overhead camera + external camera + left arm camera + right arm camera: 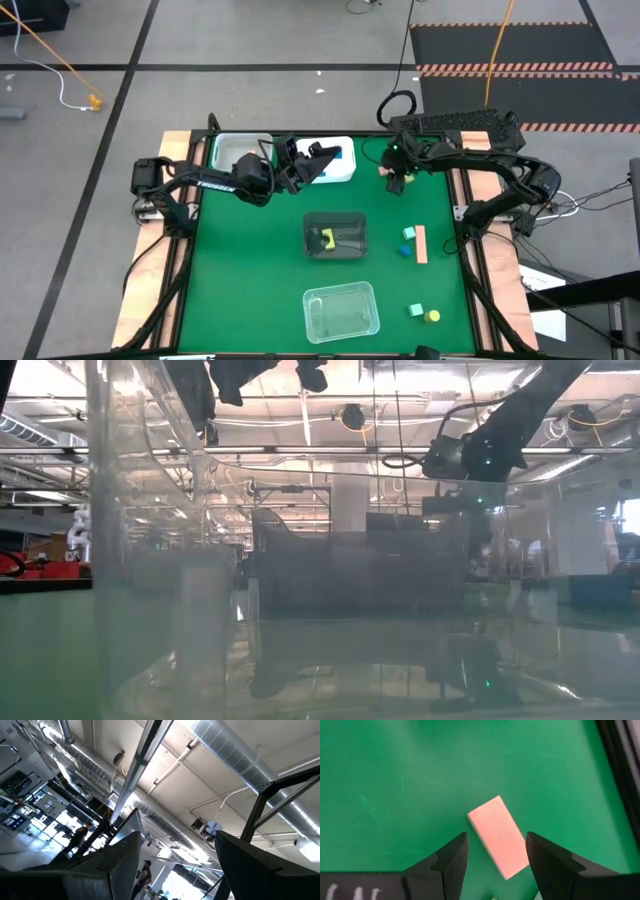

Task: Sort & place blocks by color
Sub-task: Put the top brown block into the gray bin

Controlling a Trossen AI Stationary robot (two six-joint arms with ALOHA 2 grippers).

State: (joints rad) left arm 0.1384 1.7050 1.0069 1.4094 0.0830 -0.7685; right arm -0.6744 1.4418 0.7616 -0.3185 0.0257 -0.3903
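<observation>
The sorting looks partly done, with most of the visible blocks not yet binned. On the green bench (pixel 250 290) four trays sit in view: two at the far edge, one clear tray (pixel 232 150) and one white tray (pixel 338 160), a dark-looking clear tray (pixel 336 236) in the middle, and another clear tray (pixel 342 310) nearer the front. The middle tray holds a yellow block (pixel 327 239); the front tray appears to hold nothing. What lies in the two far trays cannot be fully told, since the left arm covers much of them, but a blue block shows in the white one.

Loose on the bench at the right lie a salmon bar (pixel 421 244), a pale blue block (pixel 409 233) near a darker blue block (pixel 405 250) just beside the bar, and nearer the front a mint block (pixel 416 311) beside a yellow round piece (pixel 432 316).

The right pincer (pixel 496 851) hovers with its fingers partly open above a salmon rectangular block (pixel 498 836) lying flat on the bench, grasping nothing. The left pincer (pixel 177 857) is raised near the white tray, tilted toward the ceiling, released and holding nothing.
</observation>
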